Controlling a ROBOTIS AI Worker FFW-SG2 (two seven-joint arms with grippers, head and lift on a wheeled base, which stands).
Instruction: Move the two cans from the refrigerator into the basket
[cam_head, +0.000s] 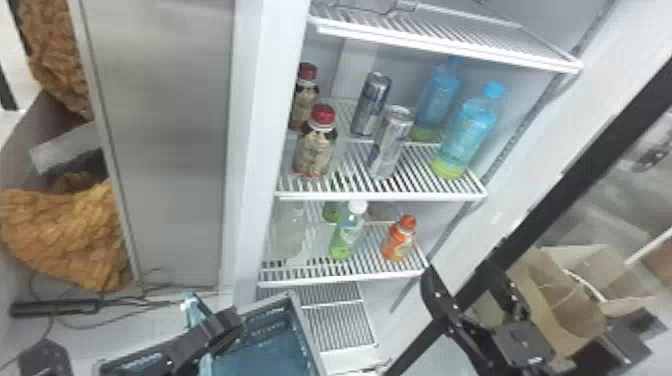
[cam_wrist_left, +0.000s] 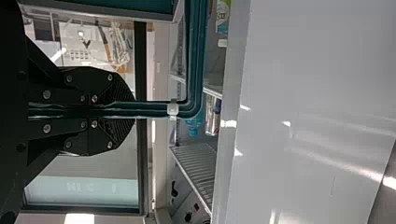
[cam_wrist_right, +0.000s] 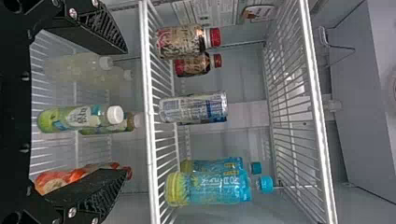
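Two silver cans stand upright on the fridge's middle shelf, a front can (cam_head: 391, 142) and a rear can (cam_head: 371, 105). The front can (cam_wrist_right: 194, 108) largely covers the other in the right wrist view. My left gripper (cam_head: 225, 325) is at the side of the blue basket (cam_head: 306, 335), below and left of the shelves. In the left wrist view, the left gripper (cam_wrist_left: 128, 110) is shut on the teal basket (cam_wrist_left: 196, 56). My right gripper (cam_head: 474, 292) is open, low at the fridge's right side; in its wrist view, the right gripper (cam_wrist_right: 120, 112) faces the shelves with nothing between its fingers.
Red-capped bottles (cam_head: 316, 145) stand left of the cans and blue bottles (cam_head: 465, 132) right of them. Green and orange bottles (cam_head: 398, 240) are on the shelf below. The middle shelf's front edge (cam_head: 380, 196) and the upper shelf (cam_head: 445, 47) bound the cans' space. Cardboard boxes (cam_head: 565, 295) sit at right.
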